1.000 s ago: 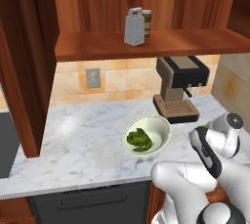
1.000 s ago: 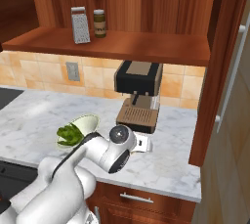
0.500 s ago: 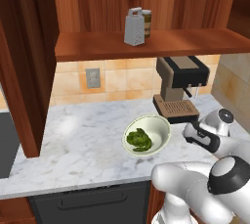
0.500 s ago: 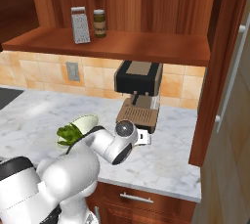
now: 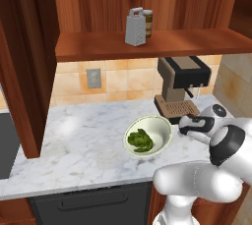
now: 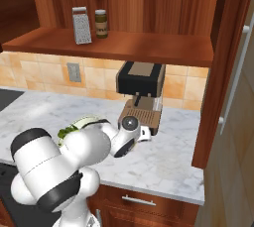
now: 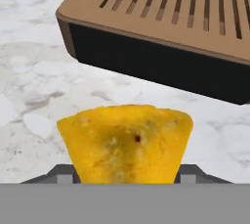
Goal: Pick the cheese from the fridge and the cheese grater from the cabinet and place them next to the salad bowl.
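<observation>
One yellow-orange cheese (image 7: 126, 144) wedge, speckled, fills the hand view's lower centre between the tool (image 7: 126, 171) tips; grip unclear. Marble countertop (image 7: 34, 76) lies open leftward, coffee machine tray (image 7: 161, 37) edge above.

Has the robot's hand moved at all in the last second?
Yes. In the left base view the gripper has swung up and leftward, closer to the coffee machine.

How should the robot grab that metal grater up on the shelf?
Probably by its body, from the open front of the cabinet. The cheese grater stands upright near the shelf's front edge, tapering up to a small handle. Its two wide faces look flat enough for the fingers to pinch across. A dark jar stands close beside and behind it, so coming straight in from the front should avoid bumping that.
</observation>
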